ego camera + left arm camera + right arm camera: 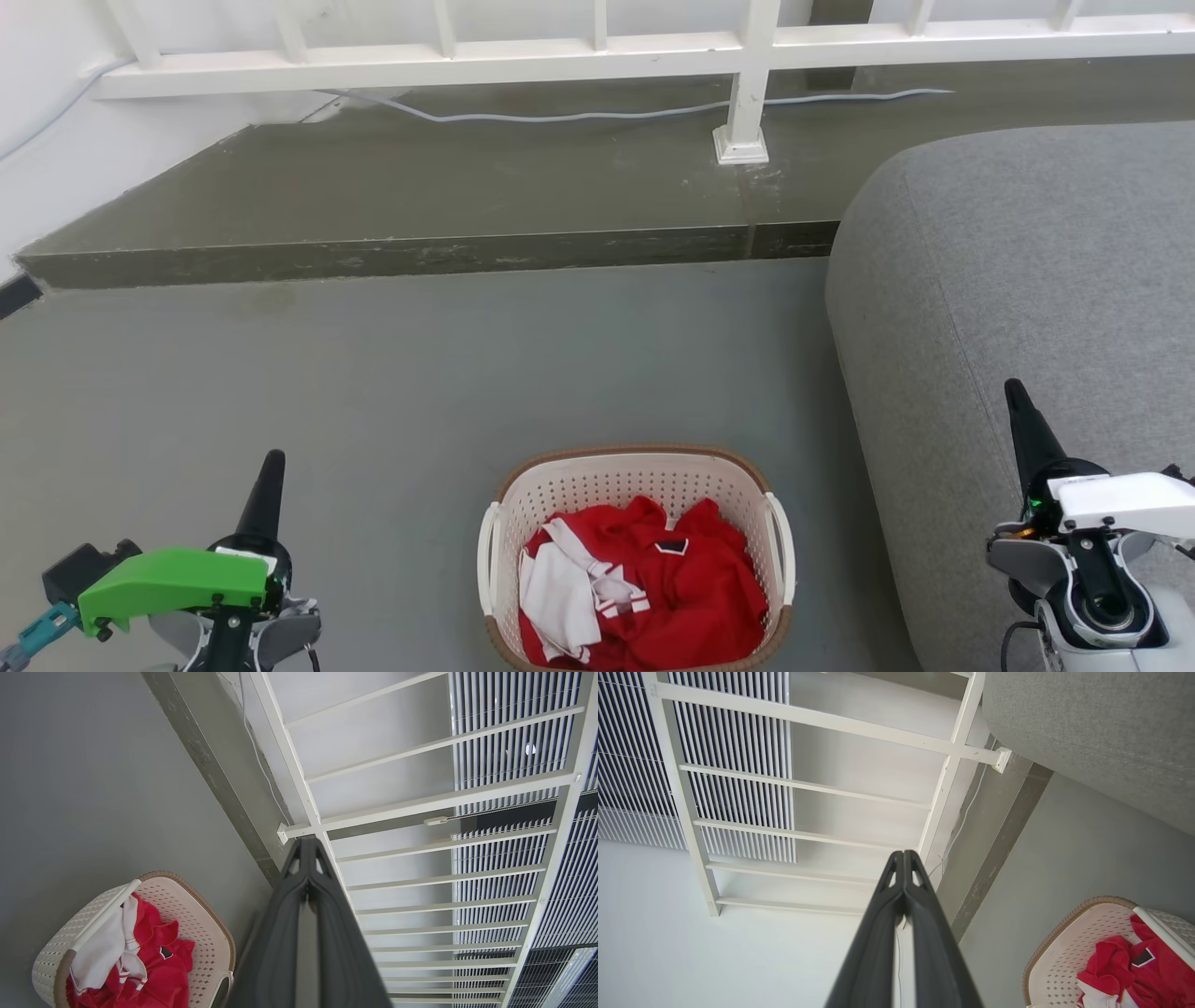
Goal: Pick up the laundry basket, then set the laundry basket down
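Sitting on floor (373, 373), laundry basket (607, 487), near rim cut off; left gripper (272, 462), right gripper (1014, 392) both pressed together, seemingly empty.

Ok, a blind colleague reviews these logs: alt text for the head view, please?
A cream laundry basket of red and white clothing sits on the grey floor between the left gripper and right gripper, fingers shut. At right stands grey upholstered furniture.
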Robot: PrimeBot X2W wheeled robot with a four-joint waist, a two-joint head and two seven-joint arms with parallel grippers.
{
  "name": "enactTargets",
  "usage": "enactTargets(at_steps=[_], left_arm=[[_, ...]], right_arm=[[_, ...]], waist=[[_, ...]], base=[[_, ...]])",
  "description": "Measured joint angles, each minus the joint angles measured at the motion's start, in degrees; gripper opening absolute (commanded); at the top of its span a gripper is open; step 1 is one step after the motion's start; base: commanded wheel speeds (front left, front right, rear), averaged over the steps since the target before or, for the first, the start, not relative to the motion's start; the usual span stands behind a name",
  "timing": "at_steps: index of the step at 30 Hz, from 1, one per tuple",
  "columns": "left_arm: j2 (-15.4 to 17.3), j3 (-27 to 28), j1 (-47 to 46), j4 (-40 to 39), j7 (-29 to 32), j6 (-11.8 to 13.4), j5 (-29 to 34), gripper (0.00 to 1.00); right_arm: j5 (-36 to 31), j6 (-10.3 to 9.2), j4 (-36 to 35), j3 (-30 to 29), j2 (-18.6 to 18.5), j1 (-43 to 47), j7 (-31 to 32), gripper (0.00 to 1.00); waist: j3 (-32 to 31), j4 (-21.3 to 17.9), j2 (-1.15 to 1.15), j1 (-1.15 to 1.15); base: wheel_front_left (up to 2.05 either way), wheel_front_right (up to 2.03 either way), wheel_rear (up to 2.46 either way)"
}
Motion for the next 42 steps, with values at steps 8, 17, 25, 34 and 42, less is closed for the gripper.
enactTargets(at_steps=[8,17,25,34,42], left_arm=[[0.1,1.5,0.0,0.3,1.6,-0.6,-4.8,0.00],[0.2,3.0,0.0,0.5,3.0,-1.2,-11.1,0.00],[0.2,3.5,0.0,0.6,3.4,-1.7,-12.7,0.00],[0.2,3.5,0.0,0.6,3.4,-1.7,-12.7,0.00],[0.2,3.5,0.0,0.7,3.4,-1.7,-12.7,0.00]], right_arm=[[5.4,0.02,0.0,-1.4,0.3,-0.1,1.5,0.00],[11.0,0.03,-0.1,-3.0,0.9,-0.1,3.1,0.00],[12.9,0.04,-0.2,-3.5,1.1,-0.2,3.5,0.00],[12.9,0.04,-0.2,-3.5,1.2,-0.3,3.5,0.00],[12.9,0.04,-0.2,-3.5,1.2,-0.3,3.5,0.00]], waist=[[-0.2,0.2,0.00,0.00],[-0.5,0.5,0.00,0.00],[-0.6,0.6,0.00,0.00],[-0.6,0.6,0.00,0.00],[-0.6,0.6,0.00,0.00]], base=[[0.00,0.00,0.00],[0.00,0.00,0.00],[0.00,0.00,0.00],[0.00,0.00,0.00],[0.00,0.00,0.00]])
